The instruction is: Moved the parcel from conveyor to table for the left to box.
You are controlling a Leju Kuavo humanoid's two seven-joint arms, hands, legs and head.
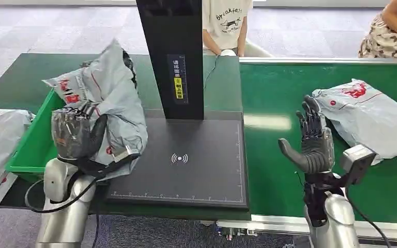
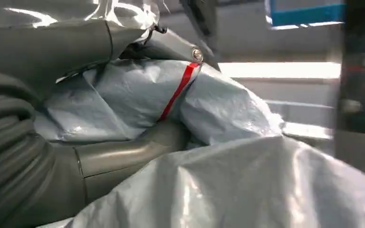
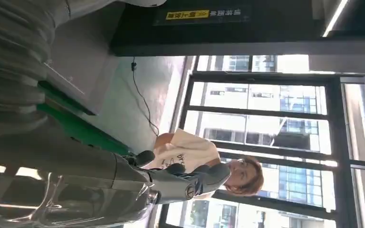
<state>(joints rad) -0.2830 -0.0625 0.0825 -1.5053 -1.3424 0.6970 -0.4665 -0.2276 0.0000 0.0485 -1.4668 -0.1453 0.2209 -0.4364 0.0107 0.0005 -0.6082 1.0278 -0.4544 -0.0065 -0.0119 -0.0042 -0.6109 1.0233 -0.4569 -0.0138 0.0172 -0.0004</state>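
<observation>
While your left hand grips the parcel above the bin's edge, ready to box it, your right hand hovers empty, fingers spread. You have another bag waiting on the conveyor beside it.

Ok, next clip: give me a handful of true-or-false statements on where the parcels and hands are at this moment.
1. The left hand grips a grey poly-mailer parcel. True.
2. The right hand holds a parcel. False: it is open with fingers spread, holding nothing, above the green conveyor belt.
3. A second grey parcel lies on the conveyor belt to the right of the right hand. True.
4. The held parcel lies flat in the middle of the black scanner pad. False: it is lifted, at the pad's left edge beside the green bin.
5. The black pad bears a white wireless symbol. True.
</observation>
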